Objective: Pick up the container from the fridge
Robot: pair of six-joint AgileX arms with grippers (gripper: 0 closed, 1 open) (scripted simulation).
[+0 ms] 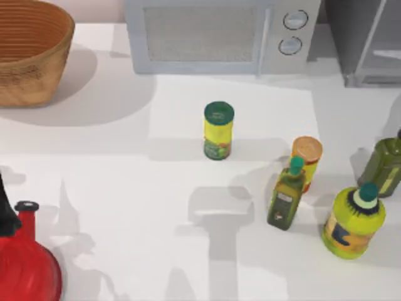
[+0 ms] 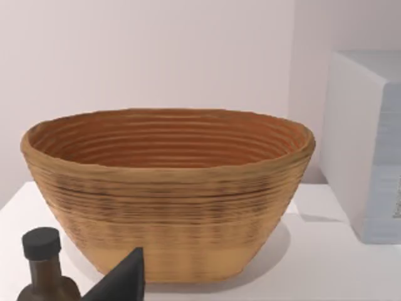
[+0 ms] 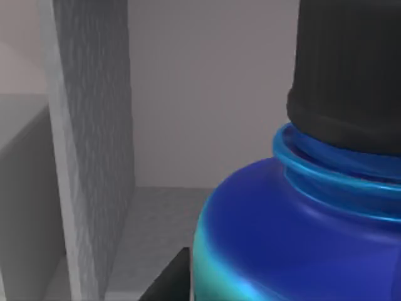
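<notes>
The container [image 3: 282, 244] looms very close in the right wrist view, with blue shoulders, a black round cap [image 3: 348, 69] and a teal tint low on its body. It is upright in front of the fridge [image 3: 88, 157], whose grey wall and shelf show behind it. A dark part of my right gripper [image 3: 170, 281] shows right beside the container's lower body. In the top view the fridge [image 1: 369, 44] stands at the back right corner. My left gripper [image 2: 125, 279] hangs at the table's left, facing the basket.
A woven basket [image 1: 28, 50] sits at the back left and a microwave [image 1: 219, 34] at the back middle. A yellow can with a green lid [image 1: 218, 130], an orange-topped can [image 1: 307, 157], an olive bottle [image 1: 288, 194], a yellow-green bottle [image 1: 354, 219] and a red vessel [image 1: 25, 263] stand on the table.
</notes>
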